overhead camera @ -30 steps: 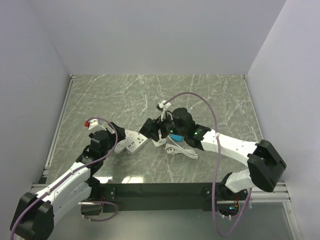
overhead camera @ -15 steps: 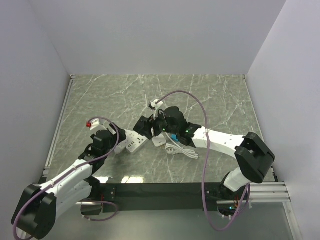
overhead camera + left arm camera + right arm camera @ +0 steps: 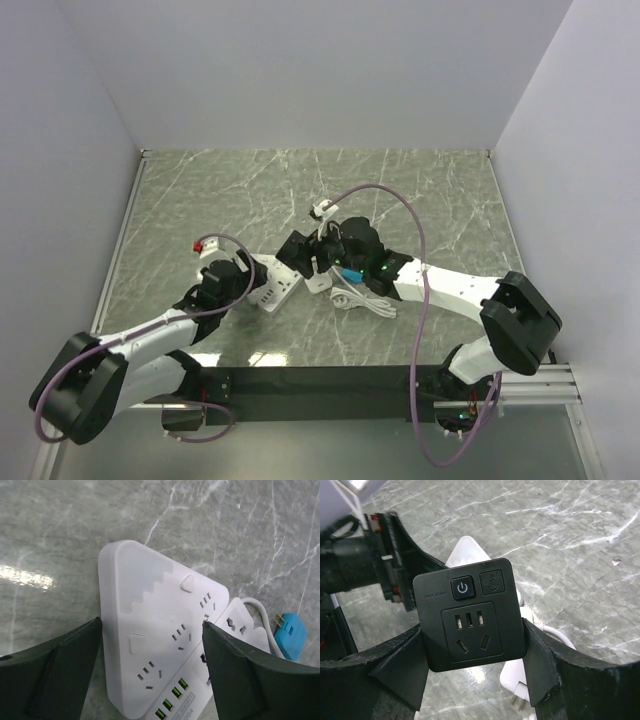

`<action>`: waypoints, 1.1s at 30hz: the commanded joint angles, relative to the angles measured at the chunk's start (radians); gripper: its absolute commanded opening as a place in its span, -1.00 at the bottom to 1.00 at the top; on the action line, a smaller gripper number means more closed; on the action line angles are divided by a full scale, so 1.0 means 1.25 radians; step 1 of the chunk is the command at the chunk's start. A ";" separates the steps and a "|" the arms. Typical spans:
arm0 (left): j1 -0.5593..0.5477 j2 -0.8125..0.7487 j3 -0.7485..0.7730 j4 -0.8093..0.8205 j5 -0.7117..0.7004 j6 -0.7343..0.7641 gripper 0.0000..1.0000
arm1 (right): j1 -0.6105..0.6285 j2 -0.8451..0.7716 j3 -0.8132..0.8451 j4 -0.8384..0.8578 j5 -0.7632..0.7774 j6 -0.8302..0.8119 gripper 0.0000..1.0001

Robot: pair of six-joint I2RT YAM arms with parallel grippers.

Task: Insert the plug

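A white power strip with several sockets and green USB ports lies on the marble table. My left gripper is open and straddles a second white socket block beside it, one finger at its left edge and the other over its right side. In the top view the strip sits just ahead of the left gripper. The plug, a black square block with a power button and a socket face, is held between the fingers of my right gripper. That gripper hovers just right of the strip.
A blue plug with bare prongs lies right of the strip, seen as a blue patch under the right arm. A white cable and a white plug lie beside it. Grey walls close in the table on three sides.
My left gripper slid forward and right over the second white socket block, and its jaws narrowed a little. The right gripper swung left with the black plug, then came back slightly.
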 commanded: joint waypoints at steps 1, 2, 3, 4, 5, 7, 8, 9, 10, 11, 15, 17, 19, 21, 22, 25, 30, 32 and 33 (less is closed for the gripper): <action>-0.014 0.054 0.040 0.071 0.023 0.009 0.72 | -0.004 -0.047 -0.008 0.060 0.019 -0.020 -1.00; -0.014 0.063 0.049 0.087 0.026 0.017 0.73 | -0.004 -0.046 -0.006 0.057 0.019 -0.026 -1.00; -0.014 0.082 0.052 0.094 0.021 0.022 0.73 | -0.004 -0.039 -0.004 0.051 0.026 -0.031 -1.00; -0.014 0.088 0.055 0.100 0.017 0.028 0.73 | -0.004 -0.034 0.000 0.046 0.028 -0.037 -1.00; -0.015 0.093 0.061 0.094 0.012 0.036 0.73 | -0.004 -0.027 0.006 0.043 0.035 -0.044 -1.00; -0.014 0.094 0.062 0.088 0.004 0.047 0.73 | -0.006 -0.010 0.012 0.043 0.035 -0.058 -1.00; -0.014 0.092 0.055 0.091 0.006 0.050 0.73 | -0.006 -0.003 0.016 0.043 0.033 -0.063 -1.00; -0.014 0.083 0.051 0.095 0.009 0.049 0.71 | -0.004 0.011 0.019 0.043 0.031 -0.074 -1.00; -0.014 0.077 0.046 0.099 0.014 0.051 0.69 | -0.004 0.019 0.023 0.043 0.028 -0.078 -1.00; -0.014 0.068 0.037 0.105 0.015 0.051 0.68 | -0.004 0.028 0.030 0.043 0.027 -0.079 -1.00; -0.015 0.072 0.025 0.105 0.014 0.058 0.62 | -0.004 0.078 0.048 0.061 -0.006 -0.096 -1.00; -0.015 0.081 0.027 0.107 0.018 0.061 0.56 | -0.004 0.093 0.057 0.066 -0.006 -0.100 -1.00; -0.014 0.104 0.028 0.113 0.022 0.061 0.51 | -0.004 0.111 0.062 0.078 -0.010 -0.106 -1.00; -0.014 0.117 0.034 0.112 0.017 0.062 0.50 | -0.004 0.120 0.067 0.084 -0.013 -0.110 -1.00; -0.014 0.124 0.040 0.110 0.014 0.065 0.49 | -0.004 0.124 0.075 0.083 -0.012 -0.112 -1.00; -0.015 0.148 0.050 0.103 0.000 0.066 0.47 | -0.006 0.147 0.092 0.079 -0.011 -0.118 -1.00; -0.019 0.185 0.062 0.105 -0.017 0.070 0.48 | -0.004 0.191 0.116 0.082 0.000 -0.132 -1.00; -0.021 0.195 0.067 0.108 -0.017 0.076 0.47 | -0.004 0.211 0.131 0.075 0.010 -0.135 -1.00; -0.022 0.196 0.068 0.107 -0.020 0.076 0.46 | -0.004 0.216 0.136 0.071 0.011 -0.137 -1.00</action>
